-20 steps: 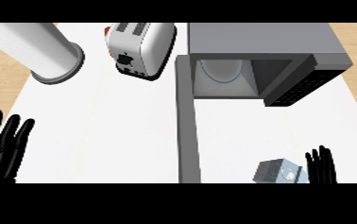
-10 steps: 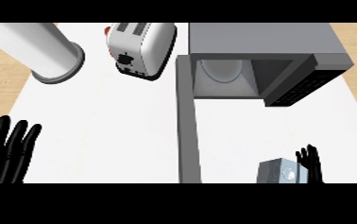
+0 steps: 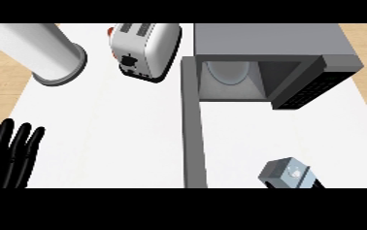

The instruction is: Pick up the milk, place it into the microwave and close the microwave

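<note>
Right hand point(image 3: 314, 183) has sunk since the earlier frame: only dark bits show at the milk's lower left and lower right, grip cannot be told. Milk point(image 3: 289, 173) has turned, low on the counter point(image 3: 108, 127) right of the open microwave point(image 3: 265, 44) door point(image 3: 192, 127). It stands upright, top towards the view, sides skewed to the door. Left hand point(image 3: 18, 156) rests at the left edge, fingers straight and close together.

A white two-slot toaster point(image 3: 147, 49) stood on the white bench point(image 3: 108, 127) near its far edge, a dark lever on its near end; a small red thing point(image 3: 111, 31) peeped out just behind its left corner, too hidden to name; well to the left stood a tall white cylinder point(image 3: 36, 49) with a grey round base; pale wooden surface point(image 3: 10, 76) showed beyond the bench's left edge.
</note>
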Controlling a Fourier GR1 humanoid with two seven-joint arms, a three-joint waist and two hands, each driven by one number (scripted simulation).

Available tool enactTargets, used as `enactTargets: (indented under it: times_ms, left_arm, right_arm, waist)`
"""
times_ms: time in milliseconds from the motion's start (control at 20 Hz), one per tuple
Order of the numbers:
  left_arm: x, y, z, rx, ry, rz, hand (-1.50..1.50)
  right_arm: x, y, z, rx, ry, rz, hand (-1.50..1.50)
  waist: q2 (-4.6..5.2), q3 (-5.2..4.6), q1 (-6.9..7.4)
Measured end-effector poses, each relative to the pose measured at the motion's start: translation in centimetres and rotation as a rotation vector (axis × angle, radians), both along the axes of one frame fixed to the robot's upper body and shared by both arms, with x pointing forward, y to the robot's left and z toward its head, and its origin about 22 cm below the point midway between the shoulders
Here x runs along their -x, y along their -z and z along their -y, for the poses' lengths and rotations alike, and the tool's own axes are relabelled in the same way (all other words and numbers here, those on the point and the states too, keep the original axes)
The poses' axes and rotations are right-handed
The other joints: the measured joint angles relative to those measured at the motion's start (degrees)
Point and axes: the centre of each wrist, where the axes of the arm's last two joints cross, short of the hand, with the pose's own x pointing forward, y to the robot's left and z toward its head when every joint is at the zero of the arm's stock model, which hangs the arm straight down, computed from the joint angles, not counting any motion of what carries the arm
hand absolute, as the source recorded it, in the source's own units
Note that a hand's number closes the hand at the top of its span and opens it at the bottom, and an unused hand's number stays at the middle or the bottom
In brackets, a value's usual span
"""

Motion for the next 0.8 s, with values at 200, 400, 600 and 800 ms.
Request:
enactTargets:
  times_ms: [200, 400, 600, 800]
  left_arm:
    - [0.3, -0.2, -0.2, 0.001, 0.003, -0.007, -1.50]
    - [0.7, 0.4, -0.8, 0.003, -0.006, -0.008, -1.50]
    - [0.8, 0.8, -1.1, 0.009, -0.005, -0.016, -1.50]
    - [1.4, -0.1, -1.3, 0.018, -0.005, -0.019, -1.50]
  right_arm:
    - [-0.4, -0.6, -1.0, -0.087, -0.076, 0.067, 1.50]
    - [-1.0, -0.9, -1.8, -0.111, -0.144, 0.137, 1.50]
    - [-3.0, -1.4, -2.4, -0.071, -0.244, 0.214, 1.50]
    - [-5.1, -2.2, -3.3, -0.032, -0.312, 0.254, 1.50]
  waist:
    - [-0.03, 0.00, -0.06]
    - [-0.03, 0.01, 0.03]
    - [-0.02, 0.01, 0.20]
    - [0.00, 0.02, 0.17]
